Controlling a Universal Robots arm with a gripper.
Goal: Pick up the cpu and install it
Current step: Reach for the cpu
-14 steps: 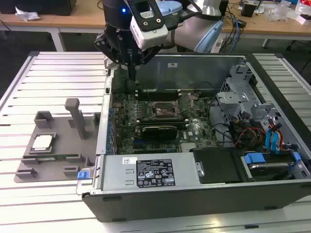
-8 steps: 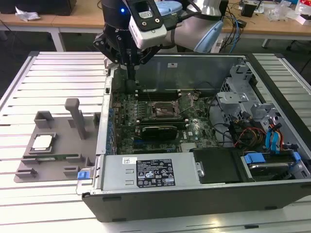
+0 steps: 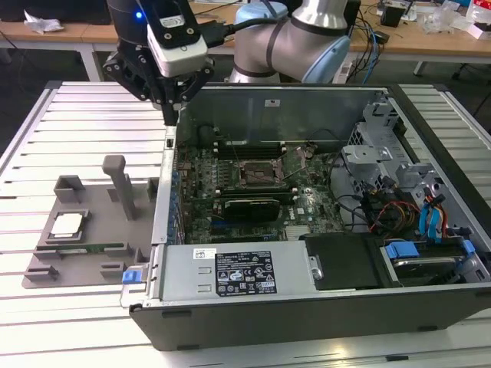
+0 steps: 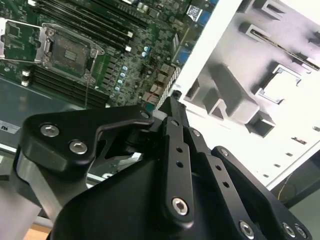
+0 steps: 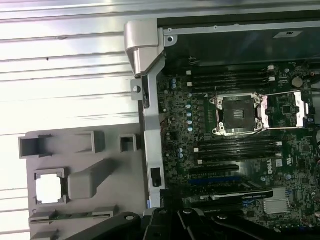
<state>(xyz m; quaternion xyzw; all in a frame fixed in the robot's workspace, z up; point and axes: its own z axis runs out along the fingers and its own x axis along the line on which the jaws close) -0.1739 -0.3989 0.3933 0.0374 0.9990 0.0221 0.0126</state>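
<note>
The cpu (image 3: 67,224) is a pale silvery square lying flat in a recess of the grey holder tray (image 3: 46,264), at the exterior view's left of the open computer case. The first wrist view shows the cpu (image 5: 49,189) in the same recess. My gripper (image 3: 173,113) hangs above the case's left wall, near its back corner, well above and apart from the cpu. Its black fingers (image 4: 176,125) meet at the tips and hold nothing. The open socket (image 3: 257,175) sits mid-motherboard with its metal frame (image 5: 292,107) flipped back.
The case wall (image 3: 163,192) stands between tray and motherboard. A grey post (image 3: 116,180) rises from the tray, and a green memory stick (image 3: 92,248) lies along its front. Power supply (image 3: 230,268), cables and drive bays (image 3: 414,207) fill the case's front and right.
</note>
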